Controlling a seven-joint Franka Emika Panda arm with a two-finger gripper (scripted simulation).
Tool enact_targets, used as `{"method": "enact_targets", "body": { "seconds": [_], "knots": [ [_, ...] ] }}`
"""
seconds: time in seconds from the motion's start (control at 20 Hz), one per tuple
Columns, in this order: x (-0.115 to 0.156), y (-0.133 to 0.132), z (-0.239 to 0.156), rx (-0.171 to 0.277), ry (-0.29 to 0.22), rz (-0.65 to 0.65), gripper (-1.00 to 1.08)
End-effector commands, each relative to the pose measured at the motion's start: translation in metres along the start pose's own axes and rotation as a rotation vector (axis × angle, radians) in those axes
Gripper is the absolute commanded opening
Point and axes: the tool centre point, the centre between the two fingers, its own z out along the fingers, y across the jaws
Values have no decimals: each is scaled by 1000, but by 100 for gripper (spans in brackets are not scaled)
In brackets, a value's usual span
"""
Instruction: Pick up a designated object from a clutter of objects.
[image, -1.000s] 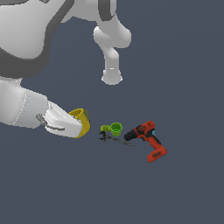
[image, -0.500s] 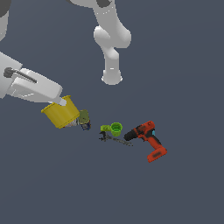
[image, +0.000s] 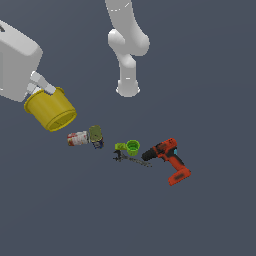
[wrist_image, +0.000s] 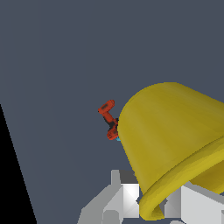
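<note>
The yellow cup (image: 50, 109) is plain yellow all over, without pattern; the wrist view shows the same even yellow on its wall (wrist_image: 175, 135). The gripper (image: 41, 84) holding it is white and pale grey. At 5 o'clock of the cup's mouth lies the red-and-white can (image: 77, 138), and touching that can's 3 o'clock side is the olive can (image: 95, 135), dull green with a dark blue patch. The green cup (image: 132, 147) is bright green. The thin tool (image: 131, 160) is dark grey. The power drill (image: 167, 159) is red with black parts. The floor (image: 210, 75) is uniform slate blue-grey.
</note>
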Motion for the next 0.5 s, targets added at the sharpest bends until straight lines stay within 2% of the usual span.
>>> {"method": "enact_targets", "body": {
  "seconds": [0.0, 0.45],
  "knots": [
    [-7, -1, -14, 23, 18, -51, -100],
    [-23, 4, -43, 78, 50, -155, -100]
  ]
}}
